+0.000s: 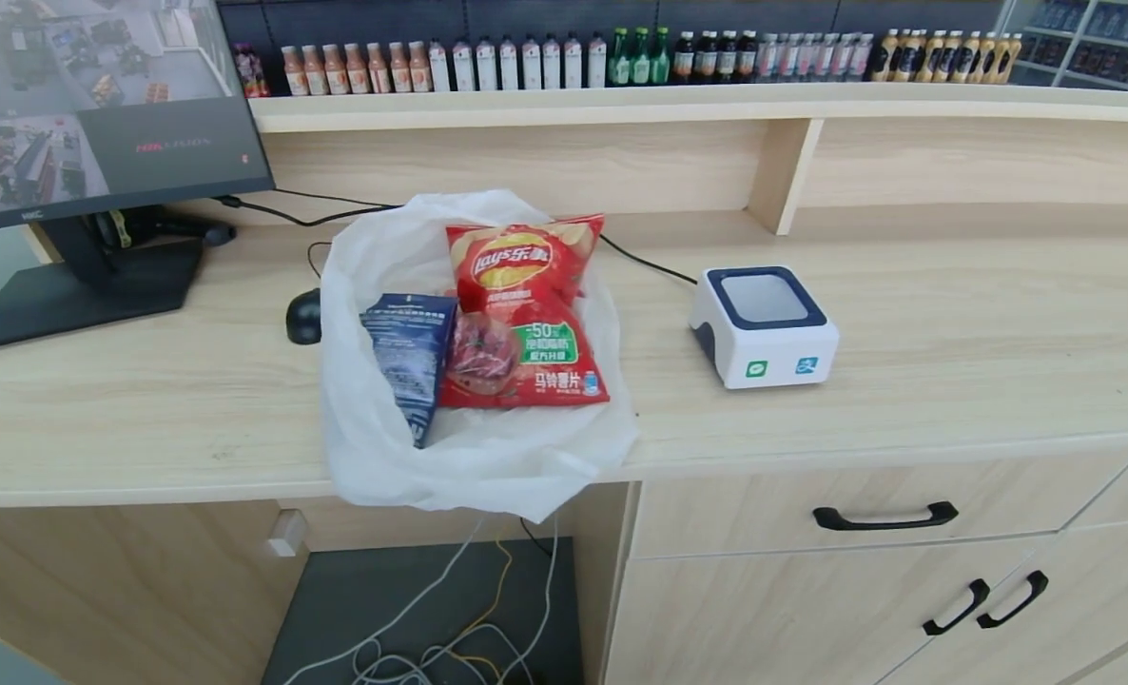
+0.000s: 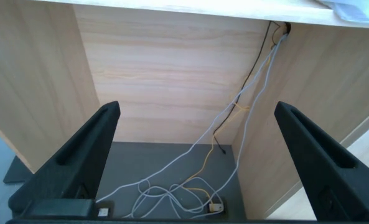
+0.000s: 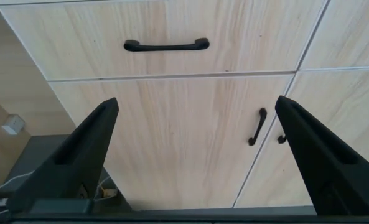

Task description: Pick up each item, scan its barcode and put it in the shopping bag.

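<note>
- My left tool [image 2: 196, 109] and right tool [image 3: 196, 102] both gaped wide, empty, below the desk [image 1: 906, 314].
- The shopping bag [image 1: 469, 466] at the desk's front edge held chips [image 1: 526, 314] and a blue packet [image 1: 412, 352], partly buried in folds.

The white barcode scanner [image 1: 762, 325] sat upright, its dark-framed window facing up. To its left, a little apart, the white plastic shopping bag [image 1: 488, 466] lay open and crumpled. Inside it lay a red chip bag [image 1: 526, 314], face up, and a dark blue packet [image 1: 412, 357] farther from the scanner.
</note>
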### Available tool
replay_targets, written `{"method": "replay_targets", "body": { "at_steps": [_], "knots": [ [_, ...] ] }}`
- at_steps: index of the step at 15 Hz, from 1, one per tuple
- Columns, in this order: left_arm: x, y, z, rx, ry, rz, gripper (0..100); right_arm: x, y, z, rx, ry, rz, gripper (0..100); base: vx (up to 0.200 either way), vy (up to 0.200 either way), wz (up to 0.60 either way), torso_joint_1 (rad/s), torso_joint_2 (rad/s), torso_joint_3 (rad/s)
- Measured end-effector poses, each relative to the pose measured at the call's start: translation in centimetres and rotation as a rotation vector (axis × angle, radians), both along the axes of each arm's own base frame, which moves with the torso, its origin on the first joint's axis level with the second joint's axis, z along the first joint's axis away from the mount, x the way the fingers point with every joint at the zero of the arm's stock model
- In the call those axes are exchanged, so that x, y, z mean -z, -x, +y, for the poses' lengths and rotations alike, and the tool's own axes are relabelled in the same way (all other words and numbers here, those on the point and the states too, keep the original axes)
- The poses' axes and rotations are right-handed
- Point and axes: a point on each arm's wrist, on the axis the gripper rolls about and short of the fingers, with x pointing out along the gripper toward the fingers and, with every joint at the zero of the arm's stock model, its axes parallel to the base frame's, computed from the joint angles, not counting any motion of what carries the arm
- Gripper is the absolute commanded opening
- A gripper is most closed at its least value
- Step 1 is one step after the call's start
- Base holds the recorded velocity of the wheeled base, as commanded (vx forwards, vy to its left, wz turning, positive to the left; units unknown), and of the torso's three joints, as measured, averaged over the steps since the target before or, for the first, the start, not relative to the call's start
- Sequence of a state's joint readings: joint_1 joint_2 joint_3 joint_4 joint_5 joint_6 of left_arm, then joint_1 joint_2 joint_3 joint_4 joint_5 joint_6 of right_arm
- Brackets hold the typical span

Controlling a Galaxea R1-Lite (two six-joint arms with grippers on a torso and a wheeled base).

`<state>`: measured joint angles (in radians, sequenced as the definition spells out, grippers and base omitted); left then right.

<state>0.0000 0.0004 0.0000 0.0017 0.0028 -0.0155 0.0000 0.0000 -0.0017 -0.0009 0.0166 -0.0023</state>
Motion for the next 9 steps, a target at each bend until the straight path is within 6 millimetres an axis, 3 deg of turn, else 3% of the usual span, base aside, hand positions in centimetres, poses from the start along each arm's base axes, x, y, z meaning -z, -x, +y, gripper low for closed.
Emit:
{"method": "replay_targets", "body": {
  "at_steps": [7,9],
  "knots": [
    [0.00,0.00,0.00,0.000,0.000,0.000,100,0.00,0.00,0.00,0.000,-0.006,0.000,100,0.000,-0.200,0.00,0.003,0.00,0.003],
    [0.00,0.00,0.00,0.001,-0.002,0.000,100,0.00,0.00,0.00,0.001,-0.006,0.000,100,0.000,0.000,0.00,0.000,0.00,0.000]
  ]
}}
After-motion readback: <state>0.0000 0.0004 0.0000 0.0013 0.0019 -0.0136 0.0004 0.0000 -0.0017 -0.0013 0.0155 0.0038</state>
